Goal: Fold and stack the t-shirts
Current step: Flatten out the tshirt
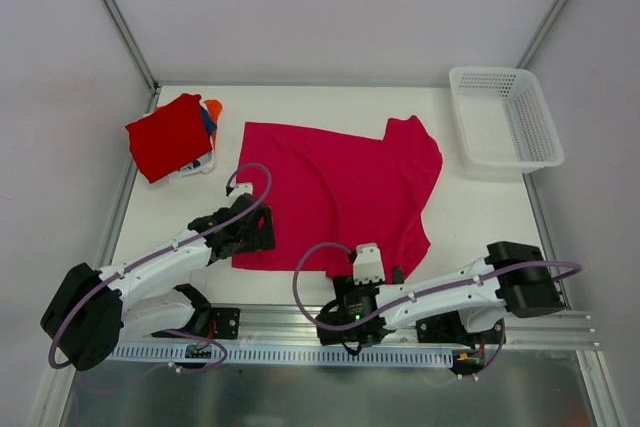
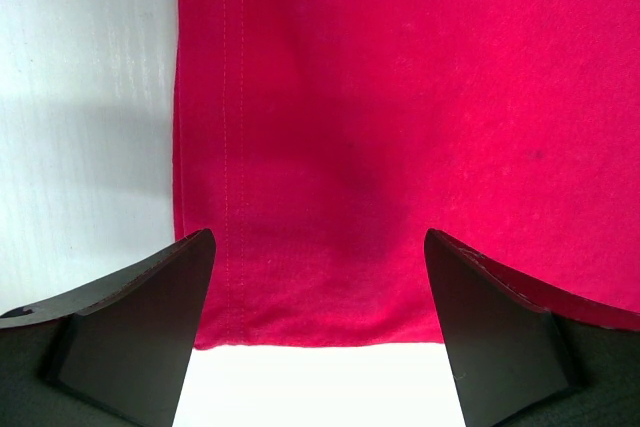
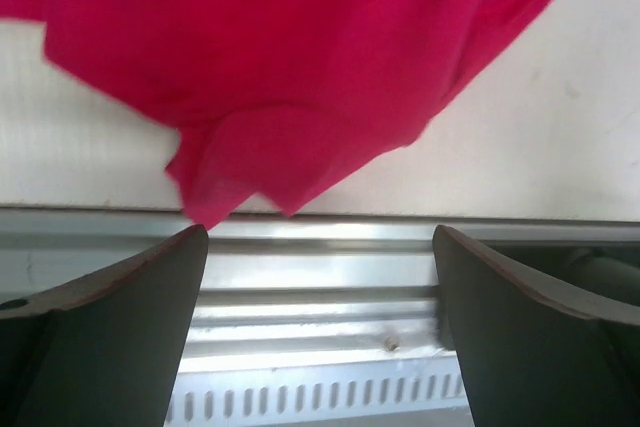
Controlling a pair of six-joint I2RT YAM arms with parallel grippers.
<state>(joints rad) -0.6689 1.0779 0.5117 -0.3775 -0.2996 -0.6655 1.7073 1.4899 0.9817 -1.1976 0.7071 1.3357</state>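
The left gripper [image 2: 318,247] has its fingers spread wide with nothing between them. It is poised over the near left corner of the pink shirt [image 1: 340,192], where the stitched hem [image 2: 232,97] runs up one side and the bottom edge gives way to bare white table [image 1: 470,217]; whether the tips touch the cloth cannot be told. The right gripper [image 3: 320,237] is just as open and empty, out over the metal rail [image 3: 320,297] at the table's near edge, with a doubled-over flap of the same shirt lying just ahead of it. The shirt lies mostly flat across the middle of the table, rumpled at its far right shoulder. It looks light and limp, so it should sag and drape from any pinch, slide easily on the smooth top and bunch if pushed, though there is nothing to break. The best holds are likely the two near corners, on the thicker hem, taken together so the cloth lifts evenly. In the far left corner a folded red shirt [image 1: 168,135] tops a small pile [image 1: 211,112] showing orange, blue and white edges. The mesh basket [image 1: 505,117] sits well apart at far right.
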